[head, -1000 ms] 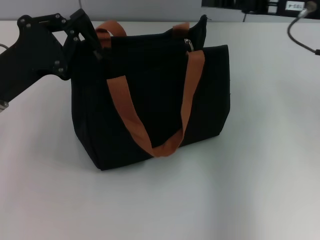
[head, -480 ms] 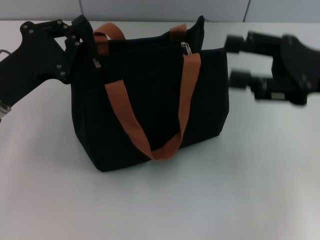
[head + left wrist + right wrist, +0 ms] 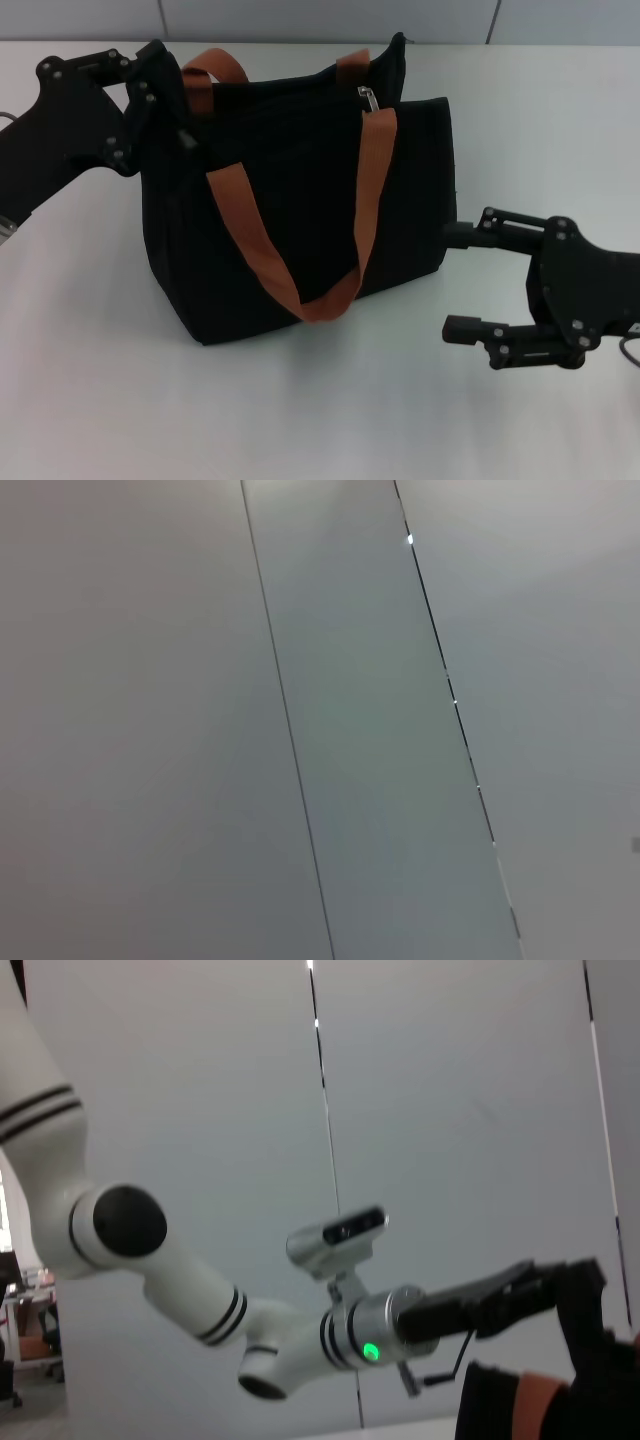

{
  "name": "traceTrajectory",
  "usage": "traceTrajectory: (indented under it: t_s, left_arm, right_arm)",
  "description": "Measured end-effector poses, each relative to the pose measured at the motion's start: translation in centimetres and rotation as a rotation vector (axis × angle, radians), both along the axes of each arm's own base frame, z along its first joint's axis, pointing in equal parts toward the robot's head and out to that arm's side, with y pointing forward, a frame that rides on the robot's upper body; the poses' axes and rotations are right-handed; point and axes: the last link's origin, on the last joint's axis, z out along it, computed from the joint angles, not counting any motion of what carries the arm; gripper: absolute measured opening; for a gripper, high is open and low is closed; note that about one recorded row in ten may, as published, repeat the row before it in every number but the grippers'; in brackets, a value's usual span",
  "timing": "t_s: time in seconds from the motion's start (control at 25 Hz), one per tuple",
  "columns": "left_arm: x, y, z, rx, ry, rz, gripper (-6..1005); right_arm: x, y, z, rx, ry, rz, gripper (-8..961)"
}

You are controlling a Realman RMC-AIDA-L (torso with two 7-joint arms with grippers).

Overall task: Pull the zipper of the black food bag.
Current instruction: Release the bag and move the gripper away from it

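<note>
Smooth white table (image 3: 100, 400), boxy black fabric bag (image 3: 300, 200)

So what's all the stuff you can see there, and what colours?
black food bag: one, black, standing upright on the middle of the table.
handles: two, orange-brown, one hanging down the bag's near side, one at its far top edge.
zipper: one, silver, at the bag's top, toward the robot's right end.
table: one, white, under everything.
wall panels: grey, behind the table.
left gripper: one, black, at the bag's top left corner.
right gripper: one, black, open, low beside the bag's right side.
</note>
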Motion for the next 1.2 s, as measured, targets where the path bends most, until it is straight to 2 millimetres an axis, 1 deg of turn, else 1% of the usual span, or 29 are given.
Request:
traceTrajectory:
  t_s: [0.2, 0.52, 0.64, 0.76, 0.8, 0.84, 0.88, 0.92, 0.96, 1.08, 1.16, 1.2]
  left_arm:
    - [-0.5, -0.4, -0.1, -0.005, 0.002, 0.017, 87]
    - [-1.4, -1.3, -0.1, -0.015, -0.02, 0.056, 135]
    - [-1.7, -1.4, 0.7, -0.052, -0.026, 0.073, 153]
    - [-2.3, -1.6, 2.1, -0.139, 0.0, 0.098, 329]
    - [-2.3, -1.6, 2.1, -0.139, 0.0, 0.098, 381]
    - [-2.5, -1.6, 2.8, -0.187, 0.017, 0.111, 432]
    - [-3.0, -1.8, 4.3, -0.286, 0.051, 0.138, 484]
    - [-3.1, -1.9, 4.7, -0.313, 0.056, 0.145, 535]
    - [-3.3, -2.0, 5.5, -0.368, 0.067, 0.157, 587]
    - [-3.1, -2.6, 7.4, -0.509, 0.075, 0.149, 694]
    - [-2.8, -3.1, 8.2, -0.56, 0.071, 0.129, 766]
    - [-2.7, -3.3, 8.5, -0.58, 0.065, 0.124, 776]
  right_arm:
    - [0.1, 0.0, -0.6, -0.008, -0.005, -0.008, 820]
    - [-0.1, 0.4, -0.7, -0.005, -0.017, 0.0, 820]
    - [-0.1, 0.6, -1.0, -0.009, -0.033, 0.001, 820]
    - [-0.1, 0.7, -1.4, -0.014, -0.052, 0.0, 820]
    - [-0.2, 0.7, -1.6, -0.017, -0.06, 0.002, 820]
    - [-0.2, 0.8, -1.7, -0.019, -0.066, 0.003, 820]
    - [-0.3, 0.9, -1.8, -0.022, -0.072, 0.003, 820]
    - [-0.3, 0.9, -2.0, -0.027, -0.078, 0.003, 820]
    - [-0.4, 1.0, -2.2, -0.031, -0.083, 0.003, 820]
    - [-0.5, 1.3, -2.5, -0.037, -0.094, 0.002, 820]
    - [-0.6, 1.4, -2.7, -0.039, -0.101, 0.001, 820]
    - [-0.6, 1.5, -2.7, -0.038, -0.106, -0.001, 820]
